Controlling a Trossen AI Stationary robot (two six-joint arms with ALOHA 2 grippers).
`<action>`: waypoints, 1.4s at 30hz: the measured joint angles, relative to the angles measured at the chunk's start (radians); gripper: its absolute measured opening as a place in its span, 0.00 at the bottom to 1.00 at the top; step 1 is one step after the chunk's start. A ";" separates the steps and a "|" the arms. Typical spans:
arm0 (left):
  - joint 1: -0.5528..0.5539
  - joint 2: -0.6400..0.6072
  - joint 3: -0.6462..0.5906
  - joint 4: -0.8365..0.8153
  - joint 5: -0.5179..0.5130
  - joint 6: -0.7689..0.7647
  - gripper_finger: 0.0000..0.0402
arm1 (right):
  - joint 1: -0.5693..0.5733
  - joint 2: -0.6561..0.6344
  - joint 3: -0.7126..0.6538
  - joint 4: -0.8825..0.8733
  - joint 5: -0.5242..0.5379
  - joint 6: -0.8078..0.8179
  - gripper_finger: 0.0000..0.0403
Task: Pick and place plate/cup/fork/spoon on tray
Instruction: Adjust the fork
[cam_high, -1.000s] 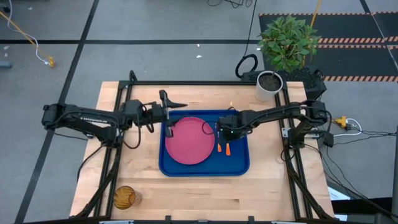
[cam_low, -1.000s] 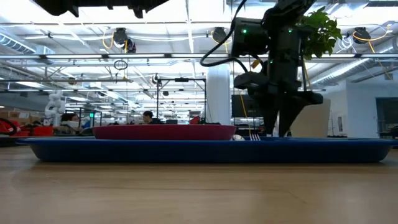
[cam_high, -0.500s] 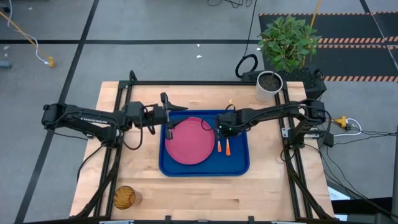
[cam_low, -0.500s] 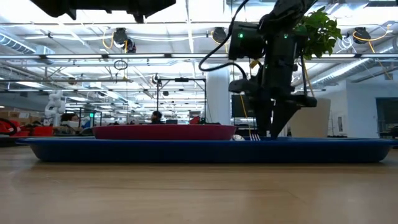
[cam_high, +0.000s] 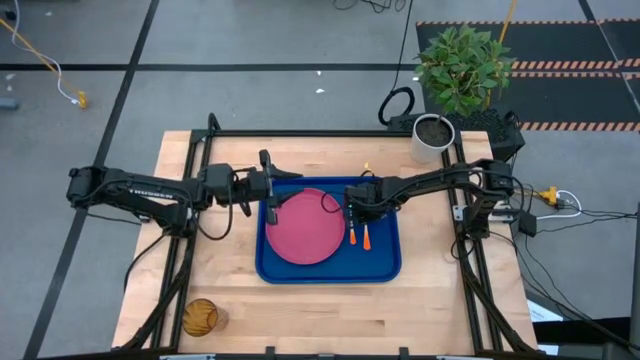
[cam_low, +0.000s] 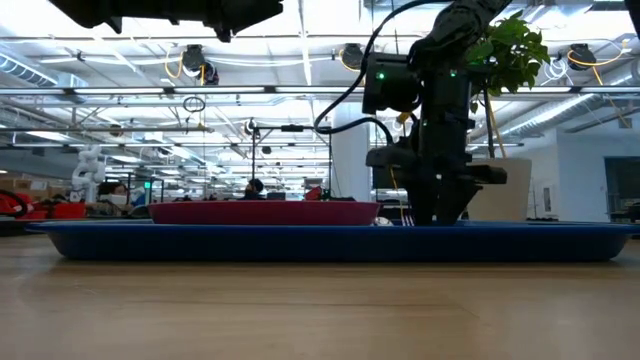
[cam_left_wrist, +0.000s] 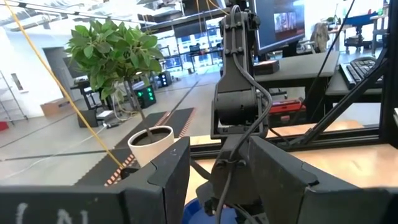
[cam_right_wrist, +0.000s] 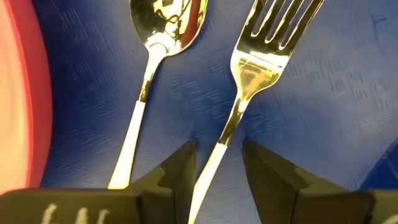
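Fork (cam_right_wrist: 249, 81) and spoon (cam_right_wrist: 158, 43) lie side by side, apart, on tray (cam_high: 385, 262) right of plate (cam_high: 304, 226). Right gripper (cam_high: 352, 209) hangs low above them, fingers narrowly parted astride the fork handle. Left gripper (cam_high: 272, 187) open at tray's left rim. Cup (cam_high: 199, 317) well apart, near table's corner.

high view looks straight down on the tabletop (cam_high: 230, 290); low view looks level across it; both share the tray (cam_high: 385, 262); the right wrist view sits close above it.
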 joint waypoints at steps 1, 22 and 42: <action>0.000 0.000 0.000 0.000 -0.002 0.000 0.42 | 0.000 0.000 0.000 0.000 0.000 -0.001 0.31; 0.000 0.000 0.000 -0.007 -0.008 -0.004 0.42 | 0.005 0.000 -0.002 -0.001 -0.020 -0.023 0.05; 0.000 0.000 0.001 -0.014 -0.008 -0.010 0.42 | 0.097 -0.151 -0.004 -0.113 0.054 0.215 0.03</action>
